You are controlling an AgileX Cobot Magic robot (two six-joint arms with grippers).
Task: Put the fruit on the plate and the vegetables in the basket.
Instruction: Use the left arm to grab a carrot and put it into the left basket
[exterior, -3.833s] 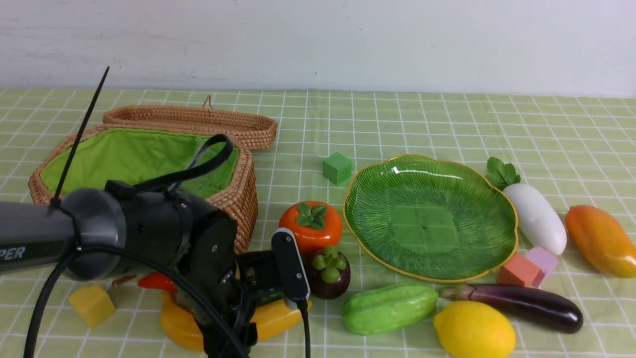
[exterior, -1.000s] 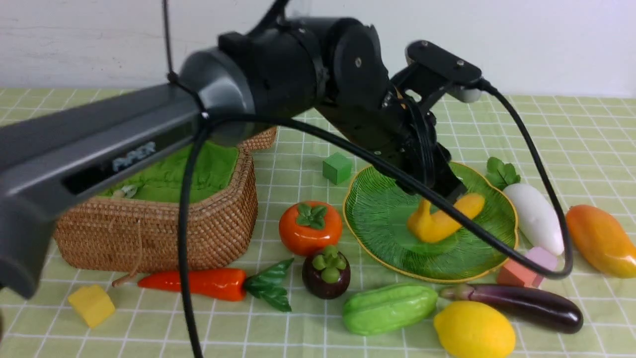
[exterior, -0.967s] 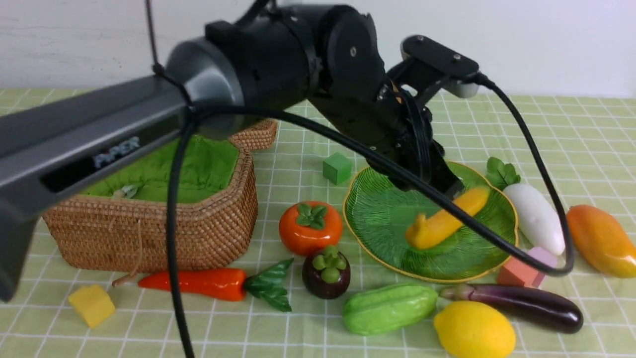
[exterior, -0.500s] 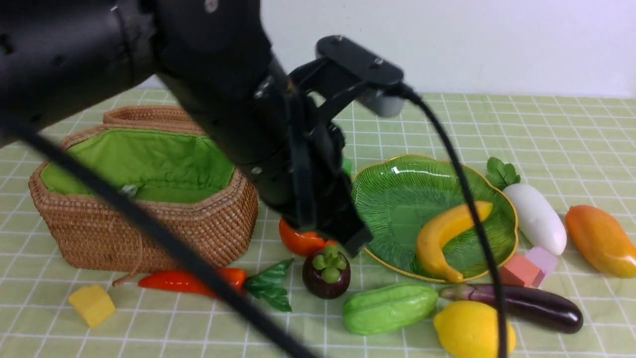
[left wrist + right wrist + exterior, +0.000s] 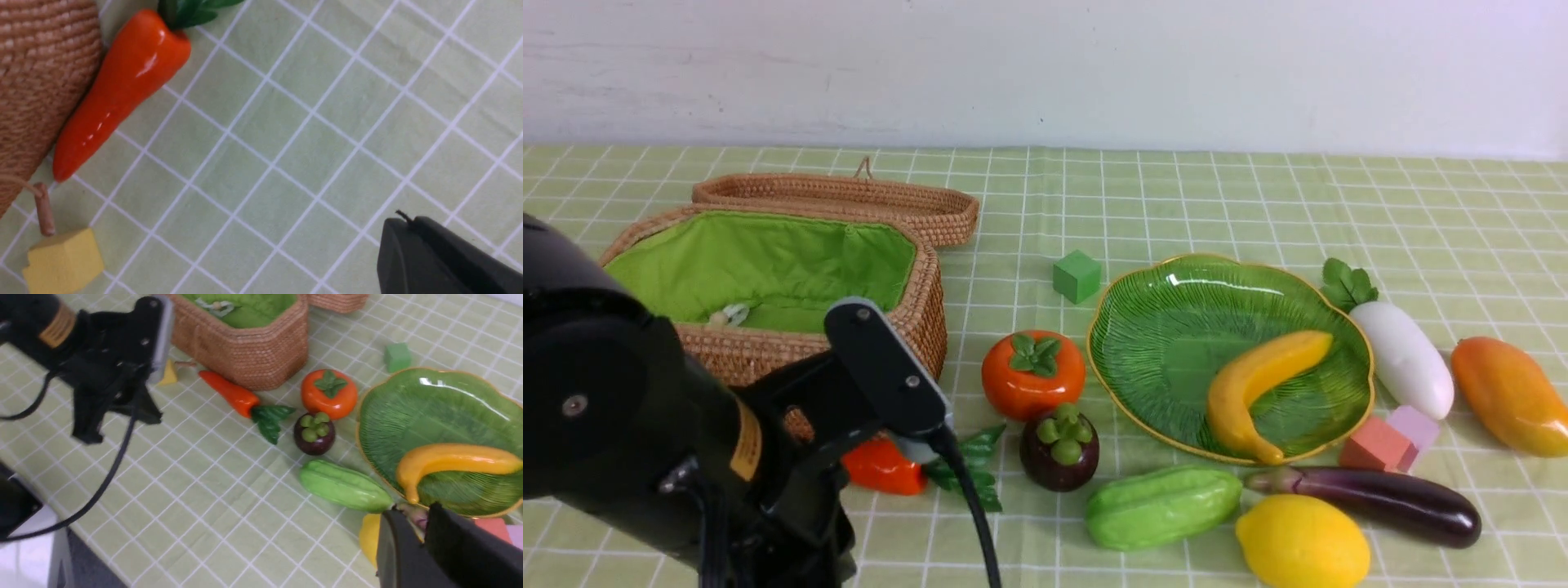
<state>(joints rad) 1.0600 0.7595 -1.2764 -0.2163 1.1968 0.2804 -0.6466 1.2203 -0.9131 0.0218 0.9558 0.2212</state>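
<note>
Back from the plate, the left arm now sits low at the near left, in front of the basket; a second ago it hung over the plate, having just let go of the banana. The banana has since settled flat on the plate's right half, free of any gripper.

The left gripper is closed tight, its jaws pressed together with only a seam between them. It holds nothing and hangs above bare cloth. The chili lies well apart from it, close along the basket wall, and a yellow block sits beyond the chili's tip.

The right gripper stands narrowly parted and empty, high up off the near side of the table, short of the plate.

The persimmon and mangosteen sit just left of the plate. The gourd, lemon and eggplant lie along its near side. The radish rests close against its right rim, with the mango farther right. The basket's green lining holds no vegetables.
</note>
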